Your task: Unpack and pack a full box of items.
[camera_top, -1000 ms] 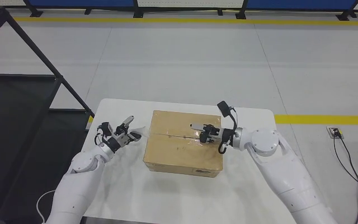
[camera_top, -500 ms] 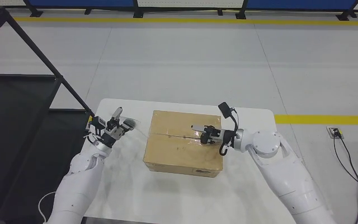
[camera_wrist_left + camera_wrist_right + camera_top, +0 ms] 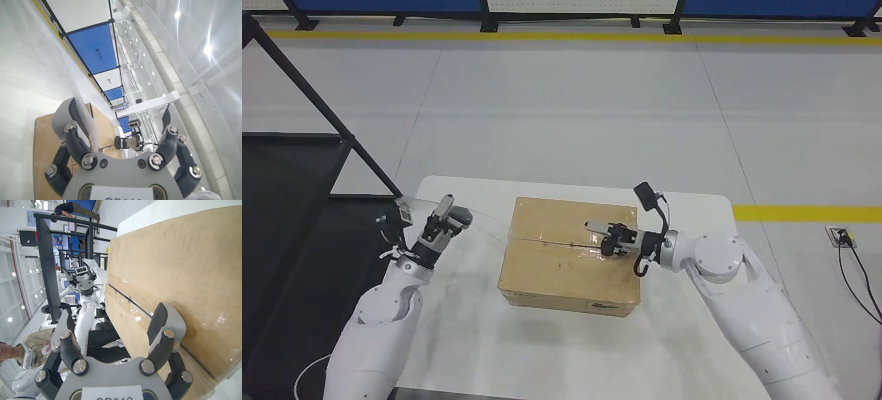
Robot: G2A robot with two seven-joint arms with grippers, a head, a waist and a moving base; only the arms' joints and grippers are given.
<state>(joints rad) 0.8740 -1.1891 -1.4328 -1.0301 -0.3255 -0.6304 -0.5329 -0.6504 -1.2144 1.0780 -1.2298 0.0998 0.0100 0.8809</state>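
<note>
top view first: finds the cardboard box (image 3: 564, 268) in the middle of the bench (image 3: 682, 330), flaps down, nothing unpacked yet. looks early in the job, at the seal-peeling stage. left gripper (image 3: 445, 214) off the box's left edge, fingers spread apart, with a clear tape strip (image 3: 96, 269) clinging to one finger (image 3: 75, 115) and running back to the seam's left end. right gripper (image 3: 600, 232) over the seam toward the right, fingers released, one resting on the glossy lid. left to do, by the look of it: free the rest of the tape, lift flaps, empty, then repack.
</note>
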